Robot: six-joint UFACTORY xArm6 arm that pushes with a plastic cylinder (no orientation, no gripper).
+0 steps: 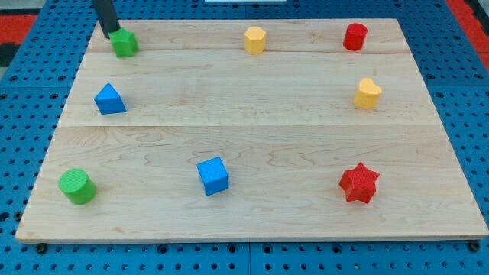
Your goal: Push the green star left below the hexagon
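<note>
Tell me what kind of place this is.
Probably a robotics lab bench: a wooden board lies on a blue pegboard, small coloured blocks are scattered on it, and my tip touches the green star.

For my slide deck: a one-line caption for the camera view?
My tip touches the green star at the wooden board's top-left corner.

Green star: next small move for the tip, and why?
Probably a short push toward the view's lower right. My tip sits at the green star's upper-left edge, and the star lies far left of the yellow hexagon, level with it, not below.
</note>
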